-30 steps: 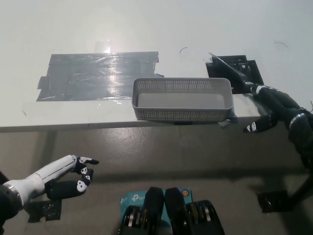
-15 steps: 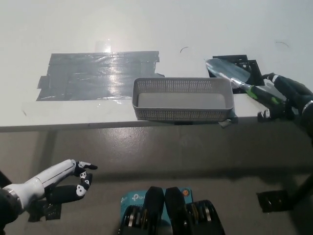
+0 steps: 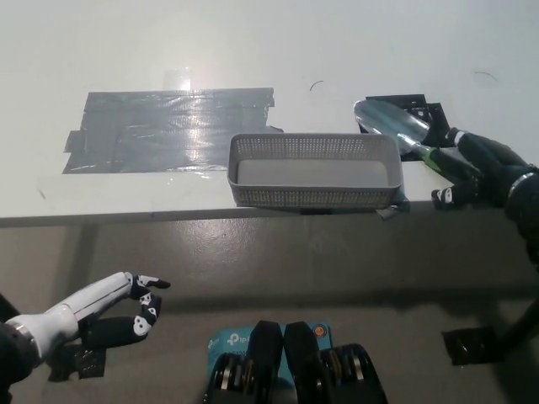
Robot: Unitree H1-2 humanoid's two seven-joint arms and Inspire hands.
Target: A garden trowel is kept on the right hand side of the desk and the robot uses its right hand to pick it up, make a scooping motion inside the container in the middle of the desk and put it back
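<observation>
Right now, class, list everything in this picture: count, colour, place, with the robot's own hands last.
desk: one, white, upper half.
tape patch: one, grey, desk's left.
container: one, grey mesh, desk's front edge, middle.
garden trowel: one, silver blade, green-black handle, right of container.
mat: one, black, under the trowel's blade.
tape pieces: two, black, floor, lower left and lower right.
left hand: one, white, open, lower left.
right hand: one, black, closed on the trowel's handle, right edge.
</observation>
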